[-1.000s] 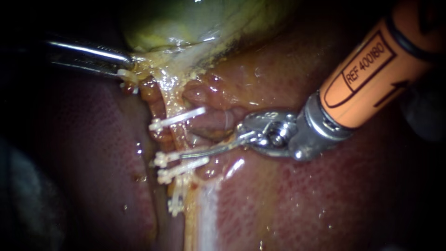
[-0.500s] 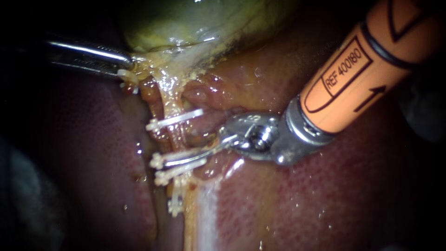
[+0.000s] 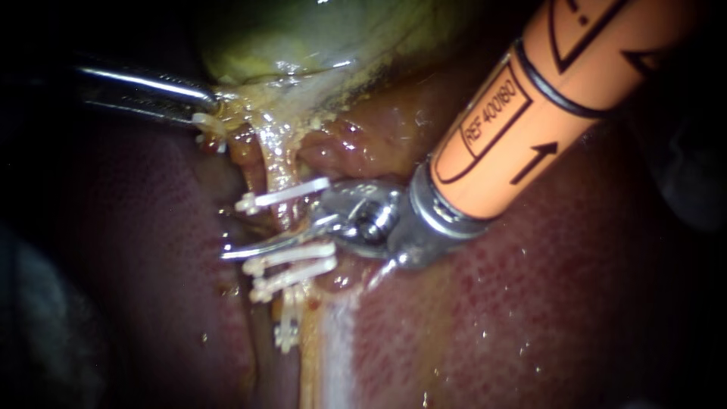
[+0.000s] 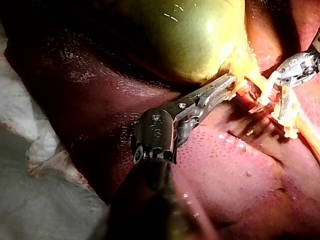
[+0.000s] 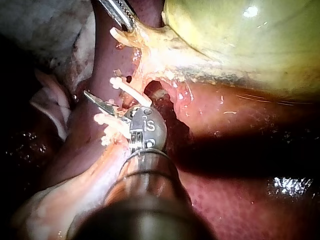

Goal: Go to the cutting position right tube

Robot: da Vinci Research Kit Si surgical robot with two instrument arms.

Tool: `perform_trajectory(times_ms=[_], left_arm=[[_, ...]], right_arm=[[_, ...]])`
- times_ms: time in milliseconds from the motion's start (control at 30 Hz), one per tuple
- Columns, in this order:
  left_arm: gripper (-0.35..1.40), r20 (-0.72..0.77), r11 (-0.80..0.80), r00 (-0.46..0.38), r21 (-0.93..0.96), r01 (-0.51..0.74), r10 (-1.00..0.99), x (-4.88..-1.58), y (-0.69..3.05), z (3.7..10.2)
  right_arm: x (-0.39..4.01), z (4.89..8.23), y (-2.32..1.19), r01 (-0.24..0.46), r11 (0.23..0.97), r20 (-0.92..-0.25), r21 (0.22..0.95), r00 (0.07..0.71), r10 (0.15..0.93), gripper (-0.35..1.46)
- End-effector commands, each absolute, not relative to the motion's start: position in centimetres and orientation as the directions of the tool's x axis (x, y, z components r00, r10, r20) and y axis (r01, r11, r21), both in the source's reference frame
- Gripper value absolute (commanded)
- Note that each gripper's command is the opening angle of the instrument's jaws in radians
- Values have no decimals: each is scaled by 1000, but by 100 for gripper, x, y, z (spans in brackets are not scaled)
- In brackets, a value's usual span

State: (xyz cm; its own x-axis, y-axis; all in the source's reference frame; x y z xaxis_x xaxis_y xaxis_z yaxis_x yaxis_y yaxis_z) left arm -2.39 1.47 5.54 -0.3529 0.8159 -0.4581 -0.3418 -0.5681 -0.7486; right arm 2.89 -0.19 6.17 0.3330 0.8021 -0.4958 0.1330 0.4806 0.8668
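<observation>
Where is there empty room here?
Bare liver below the right instrument is free, and so is the liver left of the clips. It is crowded around the clipped tubes under the gallbladder, gripped by the left instrument.

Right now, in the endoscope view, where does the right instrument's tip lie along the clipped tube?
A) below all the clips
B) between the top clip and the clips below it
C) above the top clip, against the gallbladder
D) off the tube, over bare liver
B: the right instrument reaches its tip across the tube, below the top clip and just above the next clip.
</observation>
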Motion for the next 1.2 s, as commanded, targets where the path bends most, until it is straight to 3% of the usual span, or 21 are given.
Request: perform_trajectory(times_ms=[33,667,1200], left_arm=[[-35,-458,-568,-353,-748,-342,816,-239,147,555],[-35,-458,-568,-353,-749,-342,816,-239,147,555],[-35,-458,-568,-353,-749,-342,816,-239,147,555]], right_arm=[[289,617,-20,133,481,-496,867,333,802,122],[294,557,-38,206,452,-496,868,340,799,122],[294,556,-36,207,451,-496,868,334,802,122]])
